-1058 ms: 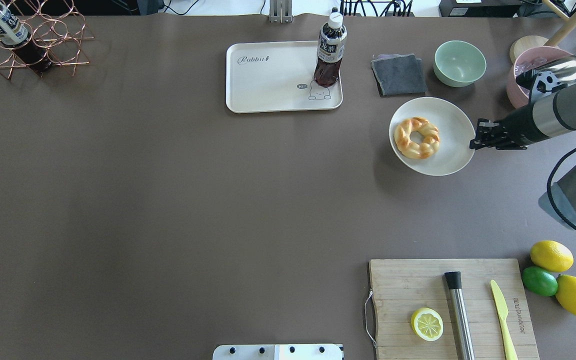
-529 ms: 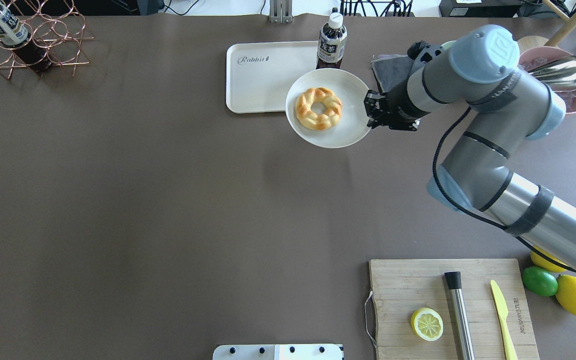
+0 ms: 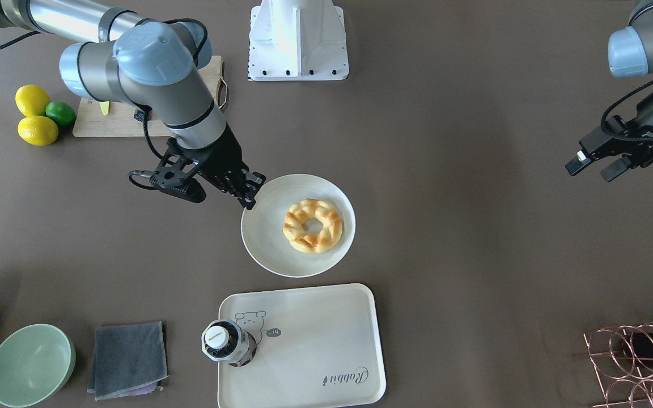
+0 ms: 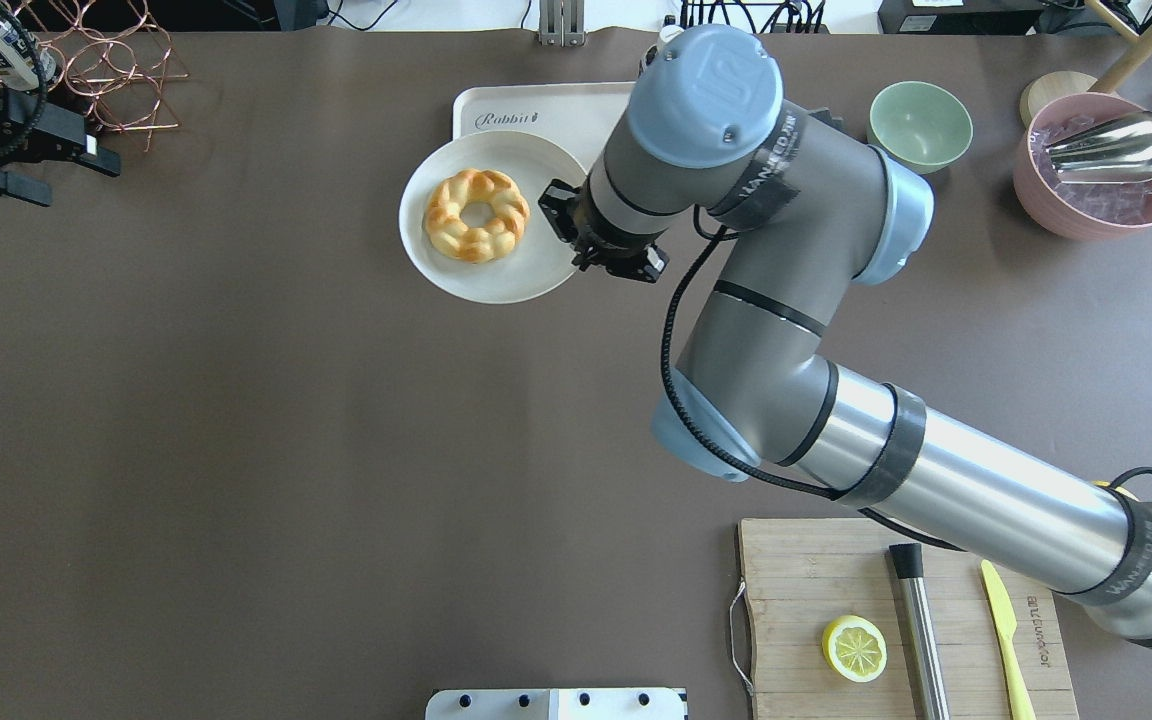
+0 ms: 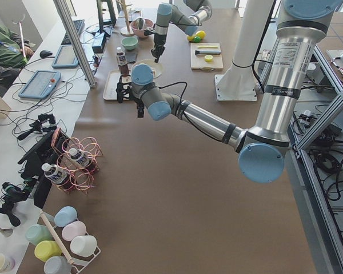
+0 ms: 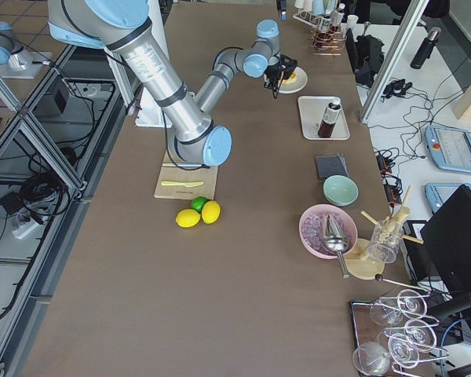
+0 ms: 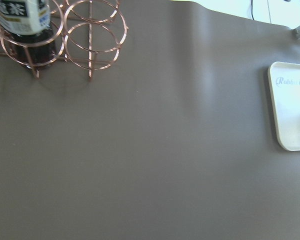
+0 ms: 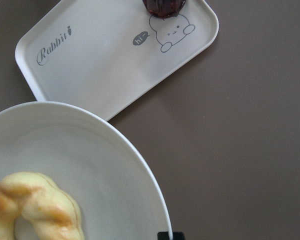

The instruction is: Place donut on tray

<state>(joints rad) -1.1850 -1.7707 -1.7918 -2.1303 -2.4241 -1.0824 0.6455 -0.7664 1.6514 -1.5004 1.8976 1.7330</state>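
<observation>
The golden-brown braided donut [image 4: 476, 214] lies on a round off-white plate [image 4: 526, 275]. My right gripper [image 4: 568, 225] is shut on the plate's rim and holds it above the table, beside the near edge of the cream tray [image 4: 536, 110]. In the front view the donut [image 3: 313, 225], plate [image 3: 264, 238] and right gripper [image 3: 250, 195] sit just short of the tray [image 3: 315, 340]. The right wrist view shows the donut [image 8: 35, 205], plate [image 8: 90, 160] and tray [image 8: 105, 60]. My left gripper [image 4: 66, 170] is open and empty at the far left.
A dark tea bottle [image 3: 221, 340] stands on the tray by the bear drawing. A copper wire rack [image 4: 106, 70] is next to the left gripper. A grey cloth [image 3: 128, 360], green bowl [image 4: 920, 125] and pink bowl [image 4: 1101, 200] are right of the tray. A cutting board [image 4: 836, 580] lies near.
My right arm has carried the plate with the donut leftward, from right of the tray to its near-left corner. My left gripper has come into view at the far left.
</observation>
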